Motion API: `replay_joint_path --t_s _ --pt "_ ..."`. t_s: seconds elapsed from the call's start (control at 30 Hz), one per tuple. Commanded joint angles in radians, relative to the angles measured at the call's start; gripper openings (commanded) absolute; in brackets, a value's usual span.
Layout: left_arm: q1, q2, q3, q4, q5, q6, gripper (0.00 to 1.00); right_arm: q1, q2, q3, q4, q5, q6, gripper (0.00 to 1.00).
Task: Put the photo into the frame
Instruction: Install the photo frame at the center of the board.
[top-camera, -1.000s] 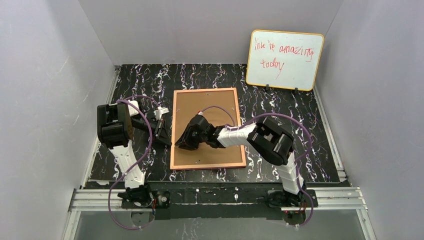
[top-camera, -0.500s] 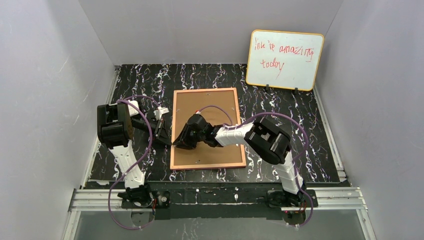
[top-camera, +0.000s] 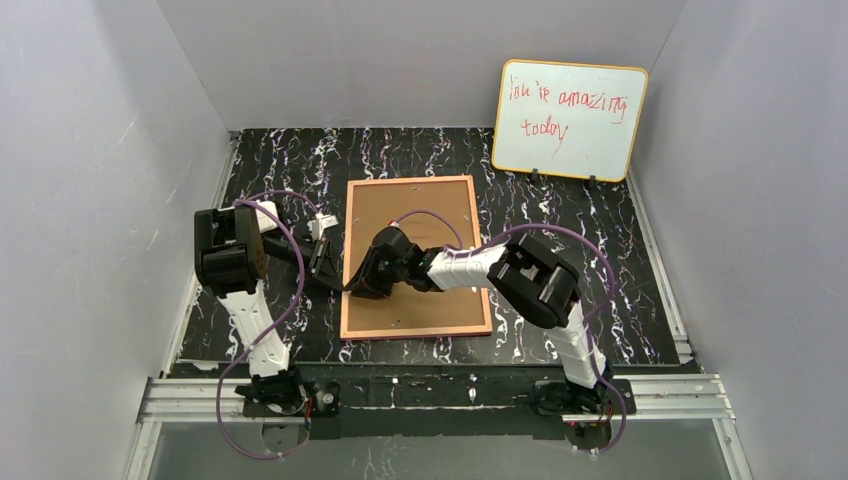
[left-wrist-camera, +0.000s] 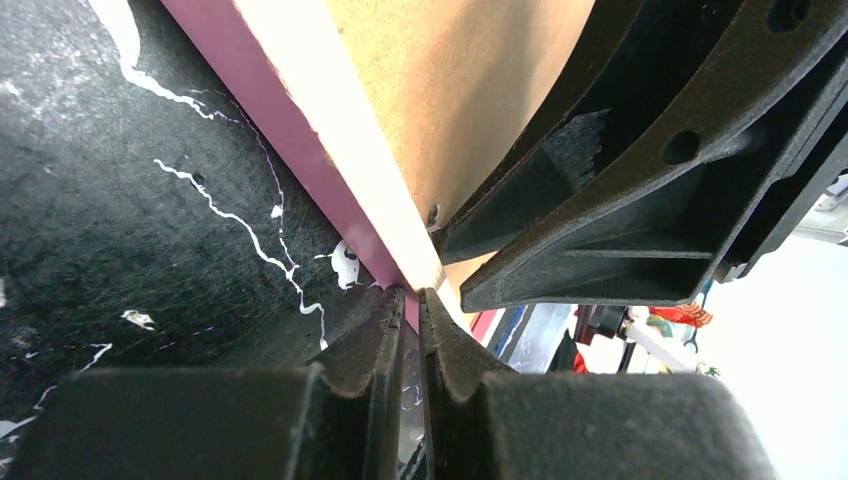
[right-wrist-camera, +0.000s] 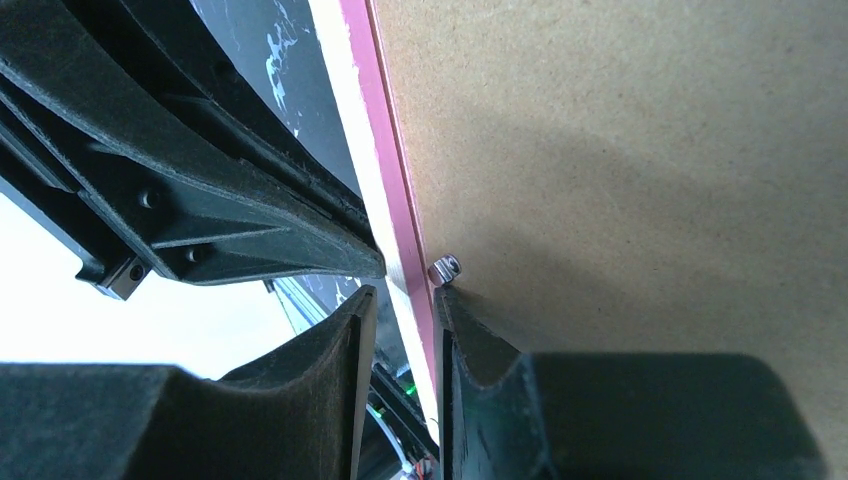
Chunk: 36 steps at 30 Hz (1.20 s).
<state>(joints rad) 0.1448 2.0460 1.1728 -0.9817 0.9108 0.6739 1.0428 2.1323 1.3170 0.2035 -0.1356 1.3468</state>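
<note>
Left gripper (left-wrist-camera: 412, 295) sits at the left edge of the frame (top-camera: 412, 181), on its near half. Its jaws are all but closed, tips right at the pink rim, and I can't tell if it pinches anything. Right gripper (right-wrist-camera: 405, 290) comes in from over the frame at the same spot. It has a narrow gap straddling the rim, one finger against a small metal tab (right-wrist-camera: 444, 268) on the brown backing board (top-camera: 430, 205). Clamped or not, can't tell. Frame lies flat, back up, mid-table (top-camera: 560, 225). Yellow-edged whiteboard (top-camera: 570, 120) stands at far right.

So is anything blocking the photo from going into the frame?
Yes. The brown backing board covers the whole opening of the frame, with a small metal tab at its edge. No photo is in view.
</note>
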Motion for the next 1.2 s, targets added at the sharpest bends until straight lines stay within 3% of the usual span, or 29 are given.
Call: replay_joint_path --t_s 0.0,0.17,0.33,0.43,0.53,0.63,0.93,1.17 --pt "-0.016 0.000 -0.030 0.058 -0.044 0.059 0.04 0.007 0.077 0.037 -0.002 0.099 -0.022 0.35" --pt "-0.016 0.006 -0.026 0.050 -0.040 0.062 0.04 0.004 0.061 0.033 0.020 0.093 -0.036 0.35" --pt "0.008 0.024 0.064 -0.022 -0.036 0.081 0.06 -0.047 -0.099 -0.026 0.055 0.109 -0.159 0.43" --pt "0.028 0.054 0.152 -0.040 -0.009 0.047 0.14 -0.112 -0.144 -0.023 0.059 0.079 -0.197 0.50" --pt "0.029 0.081 0.218 0.000 0.010 -0.040 0.31 -0.181 -0.112 0.020 0.066 0.021 -0.207 0.51" --pt "0.028 0.108 0.267 0.100 0.007 -0.139 0.36 -0.246 -0.021 0.121 0.067 -0.060 -0.207 0.50" --pt "-0.005 0.210 0.340 0.146 0.047 -0.222 0.31 -0.300 0.266 0.482 -0.047 -0.125 -0.235 0.47" --pt "-0.020 0.222 0.332 0.150 0.038 -0.211 0.24 -0.297 0.346 0.558 -0.072 -0.131 -0.211 0.45"
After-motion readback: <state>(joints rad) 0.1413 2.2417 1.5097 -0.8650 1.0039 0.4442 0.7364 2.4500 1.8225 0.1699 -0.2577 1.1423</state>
